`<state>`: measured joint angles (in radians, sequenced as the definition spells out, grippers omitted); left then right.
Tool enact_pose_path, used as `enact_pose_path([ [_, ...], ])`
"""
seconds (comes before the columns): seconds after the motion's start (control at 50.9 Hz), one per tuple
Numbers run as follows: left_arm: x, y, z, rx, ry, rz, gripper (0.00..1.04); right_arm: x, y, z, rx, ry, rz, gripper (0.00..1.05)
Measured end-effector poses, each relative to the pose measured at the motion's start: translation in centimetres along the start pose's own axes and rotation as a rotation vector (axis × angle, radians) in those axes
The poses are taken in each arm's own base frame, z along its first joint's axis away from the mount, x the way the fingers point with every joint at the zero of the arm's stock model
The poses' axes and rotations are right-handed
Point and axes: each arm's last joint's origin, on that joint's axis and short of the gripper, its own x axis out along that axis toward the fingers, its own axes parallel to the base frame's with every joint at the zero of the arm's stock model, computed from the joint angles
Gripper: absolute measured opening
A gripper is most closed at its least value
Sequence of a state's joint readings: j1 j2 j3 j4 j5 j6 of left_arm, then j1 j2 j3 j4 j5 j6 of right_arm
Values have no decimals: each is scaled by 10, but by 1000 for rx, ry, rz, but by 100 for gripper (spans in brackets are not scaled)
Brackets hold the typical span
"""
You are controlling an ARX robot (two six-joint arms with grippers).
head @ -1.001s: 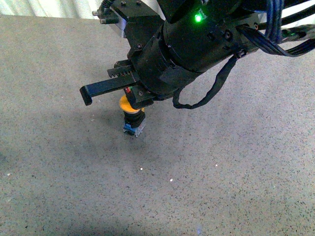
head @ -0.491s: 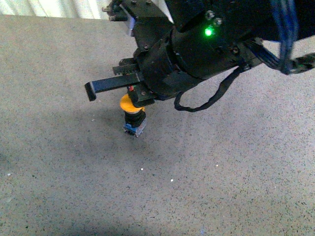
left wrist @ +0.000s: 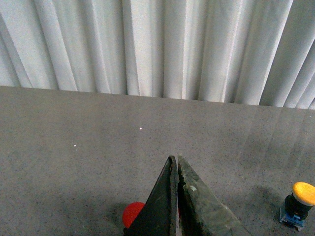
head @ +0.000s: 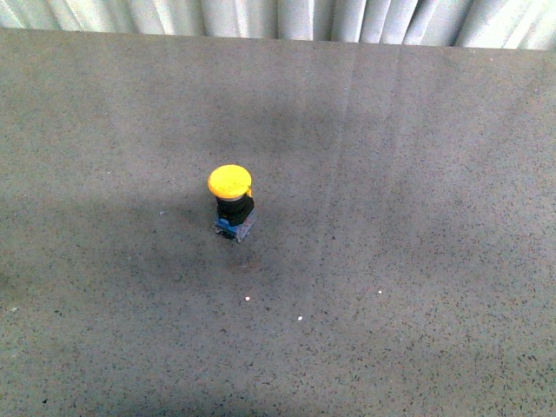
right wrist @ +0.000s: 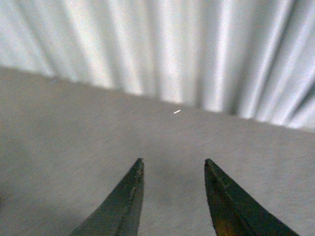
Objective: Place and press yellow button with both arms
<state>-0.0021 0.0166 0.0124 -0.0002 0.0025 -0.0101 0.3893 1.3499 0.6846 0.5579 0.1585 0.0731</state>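
Here, yellow button (head: 231,201) upright on grey table (head: 417,261), left end effector (left wrist: 175,162) closed, right end effector (right wrist: 173,164) open.

— What stands on the table (head: 417,287)?
— A yellow button (head: 232,204), upright: domed cap (head: 229,181) on top, black collar (head: 234,209) beneath, blue base (head: 233,228) touching the grey speckled surface.
— And around the button?
— A dim shadow (head: 130,234) spreads beside it. White specks (head: 248,300) lie in front of the button; a pale pleated curtain (head: 287,17) hangs well behind it.
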Motion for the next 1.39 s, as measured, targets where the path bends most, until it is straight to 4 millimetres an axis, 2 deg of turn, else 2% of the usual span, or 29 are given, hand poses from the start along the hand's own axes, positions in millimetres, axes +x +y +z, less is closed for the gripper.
enact_pose_path([
  [0.098,0,0,0,0,0,2,1,-17,-16,-14,-13,-91,-180,22],
  [0.236,0,0,0,0,0,3,1,-43,-34,-29,-27,-111,-219,1],
  [0.452,0,0,0,0,0,2,1,-82,-56,-56,-39,-100,-218,1],
  [0.55,0,0,0,0,0,2,1,-94,-60,-62,-38,-106,-218,1],
  [1.139,0,0,0,0,0,2,1,-138,-78,-84,-37,-103,-227,1],
  [1.217,0,0,0,0,0,2,1,-141,-77,-90,-39,-117,-222,1],
  [1.394,0,0,0,0,0,2,1,-146,-76,-89,-39,-121,-225,1],
])
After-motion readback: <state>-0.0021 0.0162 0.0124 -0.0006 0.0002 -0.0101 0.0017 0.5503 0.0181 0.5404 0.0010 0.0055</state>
